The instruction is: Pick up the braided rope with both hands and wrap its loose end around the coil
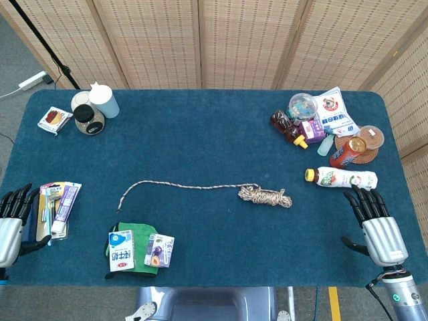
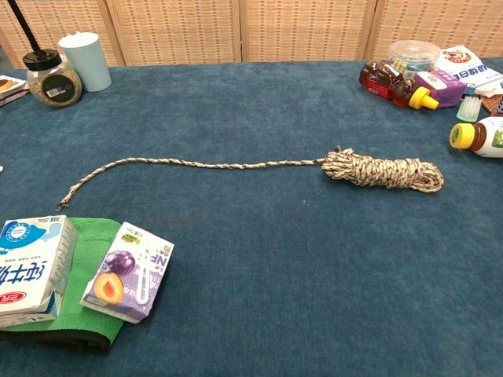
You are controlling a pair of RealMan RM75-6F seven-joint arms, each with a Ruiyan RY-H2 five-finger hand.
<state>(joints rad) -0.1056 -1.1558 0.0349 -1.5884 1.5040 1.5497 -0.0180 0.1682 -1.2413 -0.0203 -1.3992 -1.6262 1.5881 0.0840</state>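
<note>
1. Head view, rope: the braided rope (image 1: 265,196) lies on the blue table (image 1: 214,134), right of centre. Its coil (image 1: 267,196) is a compact bundle; its loose end (image 1: 124,199) trails leftward in a nearly straight line and curves down near the green cloth (image 1: 130,231).
2. Head view, left hand: the left hand (image 1: 12,217) hovers over the left table edge, fingers apart and holding nothing, just beside a pack of tubes (image 1: 59,206).
3. Head view, right hand: the right hand (image 1: 374,224) hovers over the right table edge, fingers spread and empty, just below a lying drink bottle (image 1: 340,178). Both hands are well apart from the rope.
4. Head view, surroundings: two cartons (image 1: 139,250) sit on the green cloth. A jar (image 1: 87,120) and a cup (image 1: 104,100) stand at the far left. A cluster of packets and bottles (image 1: 328,127) occupies the far right.
5. Chest view: the coil (image 2: 383,170) lies right of centre, the loose end (image 2: 67,200) extends left to a point near the milk carton (image 2: 27,267). Neither hand appears in this view.
</note>
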